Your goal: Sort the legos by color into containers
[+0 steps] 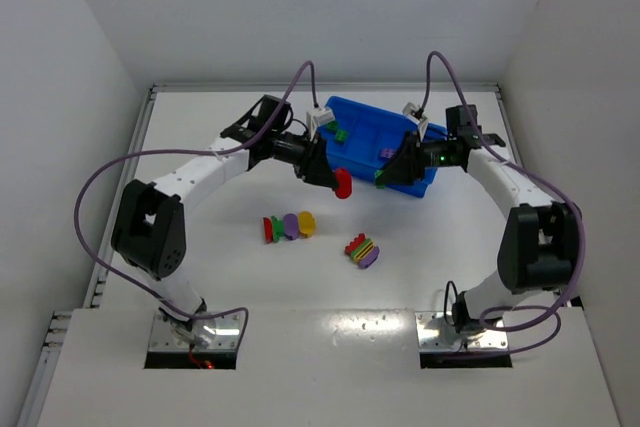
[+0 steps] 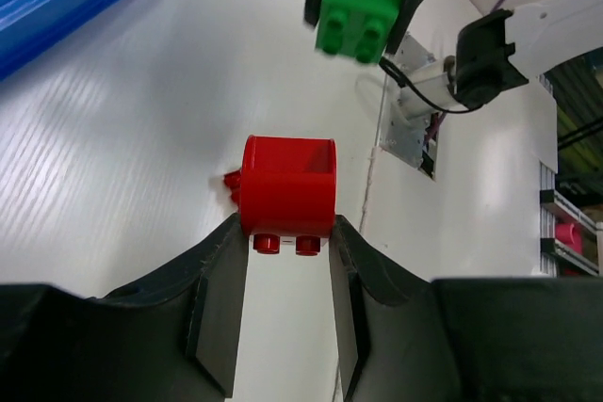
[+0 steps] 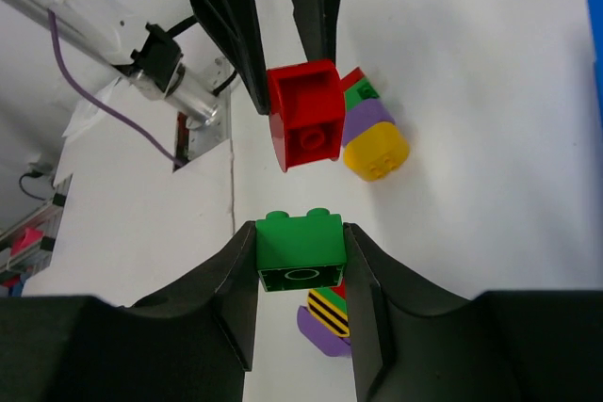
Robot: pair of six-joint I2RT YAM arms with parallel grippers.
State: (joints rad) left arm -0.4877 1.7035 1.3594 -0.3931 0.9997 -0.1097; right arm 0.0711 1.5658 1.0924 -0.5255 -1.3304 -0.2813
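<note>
End effectors both carry loads: your left end effector (image 1: pixel 335 179) and right end effector (image 1: pixel 386 176) hang over the worktop (image 1: pixel 450 237), just before the blue bin (image 1: pixel 372 125). One mixed stack (image 1: pixel 289 226) and a second stack (image 1: pixel 362 250) lie nearer the bases. Left pinches a red brick (image 2: pixel 287 185), right a green brick (image 3: pixel 300 249); lower each into its colour's compartment before you release.

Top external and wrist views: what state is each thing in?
left gripper: jaws shut on red brick
right gripper: jaws shut on green brick
red brick: held, lifted
green brick: held, lifted
blue bin: on table, few bricks inside
left brick stack: lying on table, joined
right brick stack: lying on table, joined
</note>
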